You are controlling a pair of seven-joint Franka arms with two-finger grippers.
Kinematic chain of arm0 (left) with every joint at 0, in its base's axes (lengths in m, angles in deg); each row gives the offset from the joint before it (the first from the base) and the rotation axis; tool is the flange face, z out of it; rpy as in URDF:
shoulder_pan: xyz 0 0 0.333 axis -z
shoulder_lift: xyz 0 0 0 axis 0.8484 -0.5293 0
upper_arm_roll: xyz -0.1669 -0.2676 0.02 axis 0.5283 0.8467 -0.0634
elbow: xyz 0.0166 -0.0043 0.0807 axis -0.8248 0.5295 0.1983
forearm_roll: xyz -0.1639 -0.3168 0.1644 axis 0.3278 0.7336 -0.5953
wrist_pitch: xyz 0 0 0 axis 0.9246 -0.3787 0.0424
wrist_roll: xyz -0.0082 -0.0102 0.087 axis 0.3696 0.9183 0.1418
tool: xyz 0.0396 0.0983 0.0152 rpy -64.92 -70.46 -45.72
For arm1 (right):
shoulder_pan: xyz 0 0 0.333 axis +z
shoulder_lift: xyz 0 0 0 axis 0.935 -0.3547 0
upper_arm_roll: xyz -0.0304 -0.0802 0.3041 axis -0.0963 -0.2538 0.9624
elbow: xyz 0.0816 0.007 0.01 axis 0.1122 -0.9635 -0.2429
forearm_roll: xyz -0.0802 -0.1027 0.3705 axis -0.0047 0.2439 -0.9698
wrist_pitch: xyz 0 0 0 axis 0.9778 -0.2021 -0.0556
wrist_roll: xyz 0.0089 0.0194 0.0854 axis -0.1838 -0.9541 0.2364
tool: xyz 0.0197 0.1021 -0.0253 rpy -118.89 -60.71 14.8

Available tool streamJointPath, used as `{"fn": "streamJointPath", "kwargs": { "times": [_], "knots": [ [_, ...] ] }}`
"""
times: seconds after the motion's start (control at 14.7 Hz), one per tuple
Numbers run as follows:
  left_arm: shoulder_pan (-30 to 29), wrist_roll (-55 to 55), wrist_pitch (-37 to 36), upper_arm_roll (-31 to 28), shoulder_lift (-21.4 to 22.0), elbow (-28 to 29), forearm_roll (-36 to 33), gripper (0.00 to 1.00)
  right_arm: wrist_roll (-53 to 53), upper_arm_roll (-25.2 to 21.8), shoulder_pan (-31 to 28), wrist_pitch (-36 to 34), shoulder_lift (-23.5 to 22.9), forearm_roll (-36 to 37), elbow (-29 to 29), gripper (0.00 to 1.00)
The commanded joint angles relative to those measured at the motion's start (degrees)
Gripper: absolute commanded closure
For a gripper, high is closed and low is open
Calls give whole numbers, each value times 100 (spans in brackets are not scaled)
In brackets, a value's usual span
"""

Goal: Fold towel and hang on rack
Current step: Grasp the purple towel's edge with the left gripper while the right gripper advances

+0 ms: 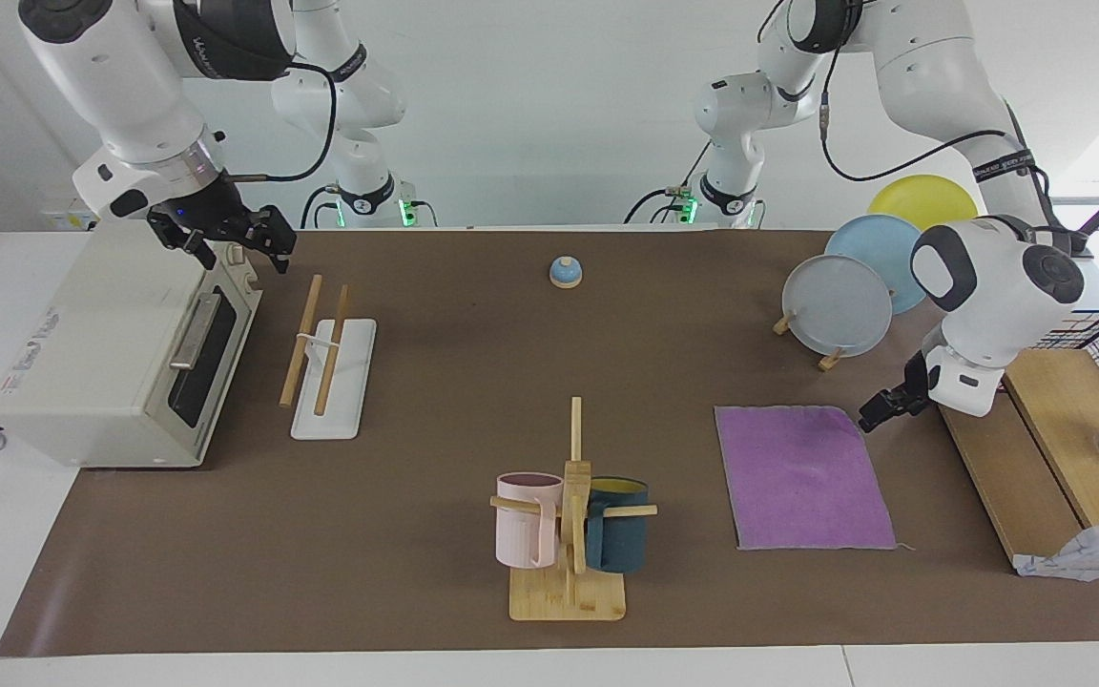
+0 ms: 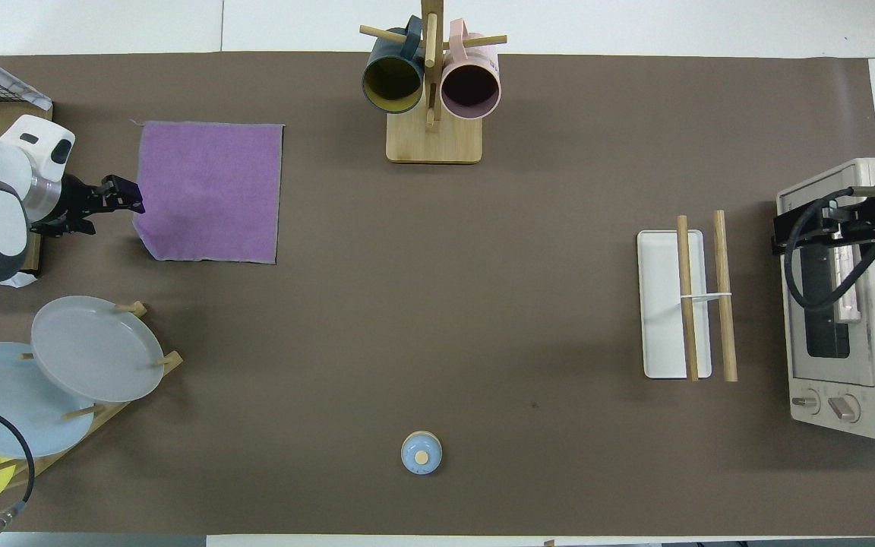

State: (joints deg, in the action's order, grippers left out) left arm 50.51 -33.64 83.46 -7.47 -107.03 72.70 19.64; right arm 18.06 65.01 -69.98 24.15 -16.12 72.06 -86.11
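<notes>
The towel [image 1: 802, 475] lies flat and unfolded on the brown mat, purple face up, toward the left arm's end; it also shows in the overhead view [image 2: 210, 191]. My left gripper [image 1: 879, 408] is low at the towel's edge on the left arm's side, by the corner nearer to the robots [image 2: 127, 199]. The rack [image 1: 332, 348], two wooden rods over a white base, stands toward the right arm's end [image 2: 684, 304], with nothing on it. My right gripper [image 1: 235, 246] [image 2: 778, 237] is open and empty, raised over the toaster oven's edge beside the rack.
A toaster oven [image 1: 120, 353] stands at the right arm's end. A mug tree [image 1: 573, 515] with two mugs stands mid-table, far from the robots. Plates on a stand [image 1: 836, 305] are nearer to the robots than the towel. A small blue bell [image 1: 566, 273]. A wooden box [image 1: 1046, 448] is beside the towel.
</notes>
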Motion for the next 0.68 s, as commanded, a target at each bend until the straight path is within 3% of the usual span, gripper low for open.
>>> {"fn": "streamJointPath", "kwargs": {
  "times": [0.0, 0.27, 0.61],
  "knots": [
    [85, -376, 250, -12, 195, 365, 75, 16, 42, 57, 57, 67, 72, -68, -52, 0],
    [94, -430, 154, -4, 204, 365, 84, 26, 68, 48, -4, 59, 81, -103, -87, 0],
    [103, -527, 101, -4, 291, 559, 84, 63, 69, 118, 84, 85, 107, -86, -105, 0]
  ]
}}
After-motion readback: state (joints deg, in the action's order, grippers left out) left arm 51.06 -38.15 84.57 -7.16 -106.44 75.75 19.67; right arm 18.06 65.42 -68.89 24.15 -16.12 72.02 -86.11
